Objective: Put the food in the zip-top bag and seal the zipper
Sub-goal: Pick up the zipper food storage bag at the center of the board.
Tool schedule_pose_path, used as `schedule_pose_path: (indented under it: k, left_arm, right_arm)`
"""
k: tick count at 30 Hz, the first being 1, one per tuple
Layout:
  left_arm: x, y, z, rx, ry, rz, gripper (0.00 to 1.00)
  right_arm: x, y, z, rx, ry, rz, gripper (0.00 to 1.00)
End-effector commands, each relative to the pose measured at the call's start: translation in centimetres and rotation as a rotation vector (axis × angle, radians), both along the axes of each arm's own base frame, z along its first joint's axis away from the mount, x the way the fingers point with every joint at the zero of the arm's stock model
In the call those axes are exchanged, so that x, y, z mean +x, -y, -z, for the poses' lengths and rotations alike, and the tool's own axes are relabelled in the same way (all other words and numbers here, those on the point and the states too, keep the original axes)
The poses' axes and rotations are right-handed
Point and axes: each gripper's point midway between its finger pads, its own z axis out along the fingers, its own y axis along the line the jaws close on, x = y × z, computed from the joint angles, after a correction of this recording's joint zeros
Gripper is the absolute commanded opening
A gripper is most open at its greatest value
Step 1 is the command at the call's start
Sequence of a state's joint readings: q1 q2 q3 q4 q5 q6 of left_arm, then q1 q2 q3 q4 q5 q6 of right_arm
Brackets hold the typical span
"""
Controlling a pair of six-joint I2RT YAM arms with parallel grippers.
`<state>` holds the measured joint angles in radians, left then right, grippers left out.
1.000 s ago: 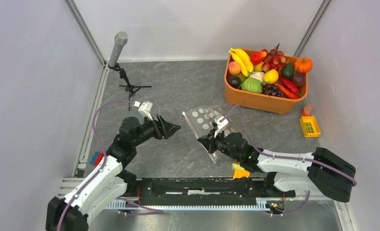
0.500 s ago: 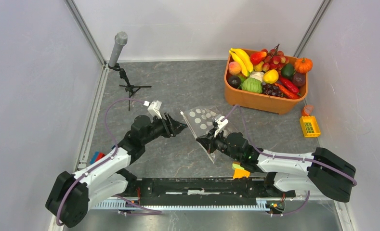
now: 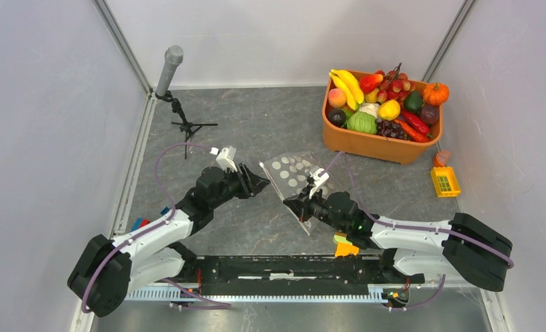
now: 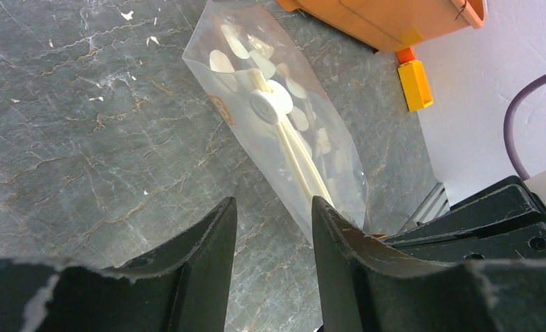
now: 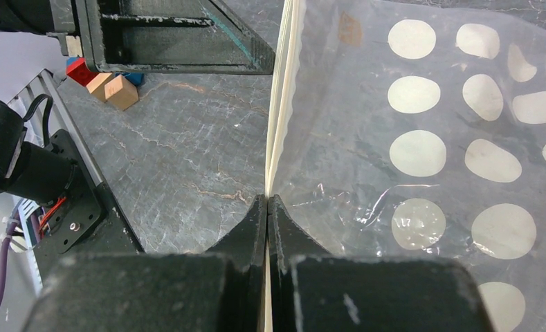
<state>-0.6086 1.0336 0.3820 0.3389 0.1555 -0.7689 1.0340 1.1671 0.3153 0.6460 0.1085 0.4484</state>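
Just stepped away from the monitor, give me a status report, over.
Right gripper shut on zipper of zip-top bag. Left gripper open, empty, facing bag. Food in orange tub, none bagged. Nothing between left gripper and bag.

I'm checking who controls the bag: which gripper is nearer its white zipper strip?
Right. The right gripper is shut on the zipper itself; the left gripper hangs close beside it, jaws apart, gripping nothing.
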Motion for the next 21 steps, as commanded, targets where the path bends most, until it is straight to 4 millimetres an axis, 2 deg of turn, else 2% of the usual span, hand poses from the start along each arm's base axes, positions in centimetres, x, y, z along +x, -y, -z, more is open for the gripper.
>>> schedule_pose_path:
  k: [1, 11, 21]
  left_arm:
    - [1.0, 0.5, -1.8, -0.028, 0.037, -0.029, 0.5]
    - [0.8, 1.3, -2.1, -0.058, 0.041, -0.003, 0.55]
    - [0.6, 0.9, -2.8, -0.056, 0.063, -0.012, 0.58]
  right_arm:
    - [-0.2, -0.4, -1.8, 0.057, 0.044, -0.026, 0.0]
    - [-0.1, -0.4, -1.1, 0.017, 0.049, -0.031, 0.0]
    - [0.6, 0.1, -0.1, -0.018, 0.033, 0.018, 0.0]
